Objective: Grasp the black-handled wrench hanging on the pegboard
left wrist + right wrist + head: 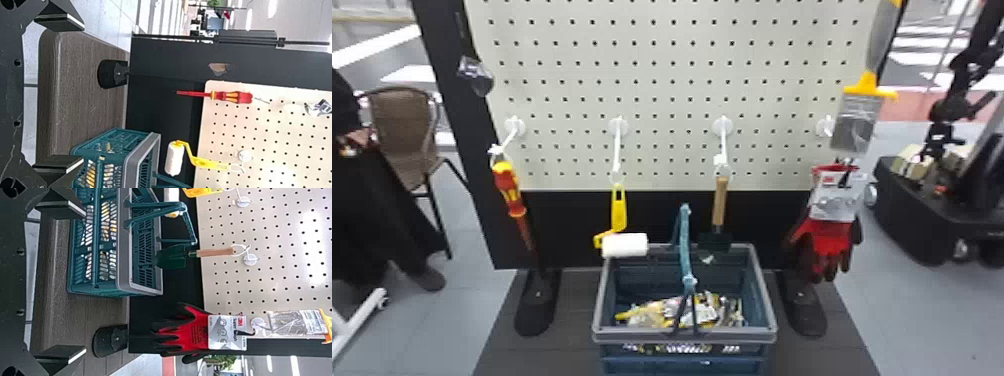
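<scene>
Well, we're right at the start: no reach is under way and nothing is in hand. The left gripper [73, 93] sits well short of the pegboard [657, 75], jaws spread wide with nothing between them. The right gripper [76, 281] is the same, wide and empty, well back from the pegboard.

Along the pegboard's lower row of hooks, from its left edge:
- a red-and-yellow screwdriver [509, 192]
- a yellow roller [624, 245]
- a wood-handled trowel [718, 215] with a dark green blade
- red gloves [829, 230] at the right edge, with a yellow-collared scraper [864, 92] hung just above them

Below the pegboard's middle, a basket [742, 334] sits on the table [542, 355].

Now the snag: the wrench. Which of these tools is meant by that, I cannot tell, as no handle along that row looks black to me. So the step in hand, I'd say, is fixing the target and choosing an arm.

The next move calls for a settled target first. After that comes a straight approach at the pegboard with the jaws wide, set across the handle just below its hook and clear of the neighbours. The jaws should close only once the handle sits between the fingers. Then it probably wants an upward lift off the hook, not a straight pull.
</scene>
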Controlling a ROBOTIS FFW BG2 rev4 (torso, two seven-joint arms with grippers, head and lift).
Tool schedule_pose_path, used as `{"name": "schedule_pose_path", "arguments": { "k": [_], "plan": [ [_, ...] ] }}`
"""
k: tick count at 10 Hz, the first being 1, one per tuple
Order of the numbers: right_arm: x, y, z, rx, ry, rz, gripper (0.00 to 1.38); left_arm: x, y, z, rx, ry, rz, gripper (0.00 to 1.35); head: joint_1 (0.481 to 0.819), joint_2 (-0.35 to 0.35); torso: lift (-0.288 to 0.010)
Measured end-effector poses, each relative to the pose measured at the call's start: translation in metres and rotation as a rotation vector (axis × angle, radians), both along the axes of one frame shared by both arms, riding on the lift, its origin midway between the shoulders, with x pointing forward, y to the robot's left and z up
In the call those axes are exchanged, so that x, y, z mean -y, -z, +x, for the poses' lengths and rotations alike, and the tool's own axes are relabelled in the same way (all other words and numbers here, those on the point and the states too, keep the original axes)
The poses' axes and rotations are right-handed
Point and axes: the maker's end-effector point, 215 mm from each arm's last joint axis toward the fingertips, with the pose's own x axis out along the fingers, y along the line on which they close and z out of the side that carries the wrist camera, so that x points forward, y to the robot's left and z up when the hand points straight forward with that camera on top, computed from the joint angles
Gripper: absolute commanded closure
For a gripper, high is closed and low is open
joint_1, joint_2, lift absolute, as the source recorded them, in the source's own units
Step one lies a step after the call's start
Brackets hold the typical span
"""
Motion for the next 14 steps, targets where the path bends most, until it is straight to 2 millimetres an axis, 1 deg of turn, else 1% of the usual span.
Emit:
{"name": "schedule_pose_path", "arguments": {
  "k": [7, 8, 9, 10, 12, 14],
  "plan": [
    [0.000, 0.001, 0.000, -0.002, 0.001, 0.002, 0.10, -0.002, -0.002, 0.003, 0.002, -0.001, 0.004, 0.11, 0.549, 0.000, -0.100],
    [0.000, 0.001, 0.000, -0.003, 0.001, 0.003, 0.10, -0.002, -0.009, 0.007, 0.009, 0.002, 0.007, 0.12, 0.549, 0.000, -0.100],
    [0.000, 0.001, 0.000, -0.003, 0.000, 0.004, 0.10, -0.001, -0.028, 0.019, 0.025, 0.018, 0.017, 0.12, 0.549, 0.000, -0.100],
    [0.000, 0.001, 0.000, -0.003, -0.001, 0.004, 0.10, -0.002, -0.057, 0.035, 0.052, 0.031, 0.032, 0.12, 0.549, 0.000, -0.100],
    [0.000, 0.002, 0.000, -0.005, -0.002, 0.004, 0.10, -0.002, -0.123, 0.068, 0.099, 0.062, 0.062, 0.12, 0.549, 0.000, -0.100],
    [0.001, 0.002, -0.001, -0.007, -0.001, 0.006, 0.10, 0.003, -0.184, 0.099, 0.137, 0.148, 0.106, 0.12, 0.549, 0.000, -0.100]
  ]
}}
